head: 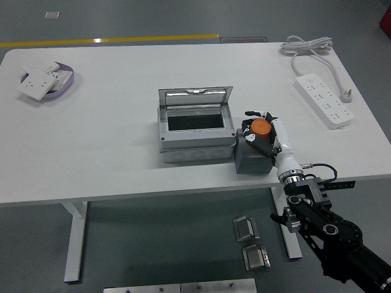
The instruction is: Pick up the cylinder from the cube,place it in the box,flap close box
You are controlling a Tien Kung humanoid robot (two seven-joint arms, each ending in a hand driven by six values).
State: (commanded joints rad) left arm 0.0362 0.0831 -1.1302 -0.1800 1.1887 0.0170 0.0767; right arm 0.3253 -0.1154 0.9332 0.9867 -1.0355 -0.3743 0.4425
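A lab or workshop is indicated: a white table (122, 165) on grey painted flooring, yellow floor tape (110, 40) at upper left, metal parts (250, 243) on the floor at bottom centre.

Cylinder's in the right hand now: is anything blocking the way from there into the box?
Nothing visible does. The right hand grips the orange cylinder over the grey cube, and the box just left of it has its flap raised, opening uncovered.

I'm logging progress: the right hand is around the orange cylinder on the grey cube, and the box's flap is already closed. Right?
Not quite. In the head view the box has its flap standing open. The right hand is indeed around the orange cylinder on the grey cube.
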